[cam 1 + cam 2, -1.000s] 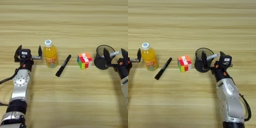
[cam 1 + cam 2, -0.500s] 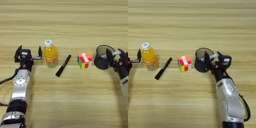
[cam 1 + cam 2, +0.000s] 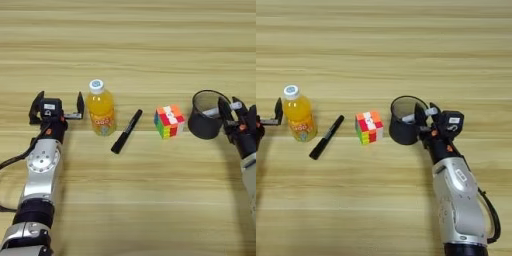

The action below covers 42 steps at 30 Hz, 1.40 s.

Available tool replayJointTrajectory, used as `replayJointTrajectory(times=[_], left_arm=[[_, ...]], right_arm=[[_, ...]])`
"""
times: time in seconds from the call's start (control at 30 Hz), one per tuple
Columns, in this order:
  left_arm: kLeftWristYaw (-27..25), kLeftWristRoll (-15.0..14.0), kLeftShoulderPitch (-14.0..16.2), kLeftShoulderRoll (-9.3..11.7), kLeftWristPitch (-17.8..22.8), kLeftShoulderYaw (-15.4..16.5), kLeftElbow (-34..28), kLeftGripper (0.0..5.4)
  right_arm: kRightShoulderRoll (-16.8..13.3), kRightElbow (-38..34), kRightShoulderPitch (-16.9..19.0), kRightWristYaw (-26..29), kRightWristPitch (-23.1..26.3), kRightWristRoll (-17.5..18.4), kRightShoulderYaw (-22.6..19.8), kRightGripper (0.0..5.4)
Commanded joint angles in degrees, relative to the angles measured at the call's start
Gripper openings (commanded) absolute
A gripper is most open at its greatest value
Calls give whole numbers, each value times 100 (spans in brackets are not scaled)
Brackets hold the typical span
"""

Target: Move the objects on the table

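The right pincer [image 3: 423, 120] is closing on a white marker lying inside the black mesh pen cup; the left pincer [image 3: 56, 103] is standing released beside the juice bottle [image 3: 100, 109].

Likely lab: bare wooden table [image 3: 150, 50], robot arms.

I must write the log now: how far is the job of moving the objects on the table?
Nothing looks finished. In hand: the right gripper is at the rim of the black mesh pen cup, a white marker by its fingers. Left: the left gripper stands open beside the juice bottle; the black marker and puzzle cube lie free.
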Motion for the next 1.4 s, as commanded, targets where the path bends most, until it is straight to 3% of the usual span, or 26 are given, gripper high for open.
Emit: replayJointTrajectory(times=[0.03,0.2,0.63,0.9,1.13,1.4], left_arm=[[20,98,-83,76,-16,-22,54,540],[29,110,-95,81,-23,-21,74,540],[53,127,-98,79,-39,-33,90,540],[88,172,-118,85,-41,-36,130,540],[84,178,-146,79,-62,-23,177,540],[79,190,-183,68,-82,-13,233,540]], right_arm=[[11,-57,-76,66,-30,36,-15,137],[32,-89,-76,134,-57,62,-9,74],[50,-549,4,214,-13,170,56,73],[28,-1308,118,84,420,334,74,73],[-109,-1731,162,-26,597,401,-136,73],[-377,-1996,112,-169,637,457,-669,73]])
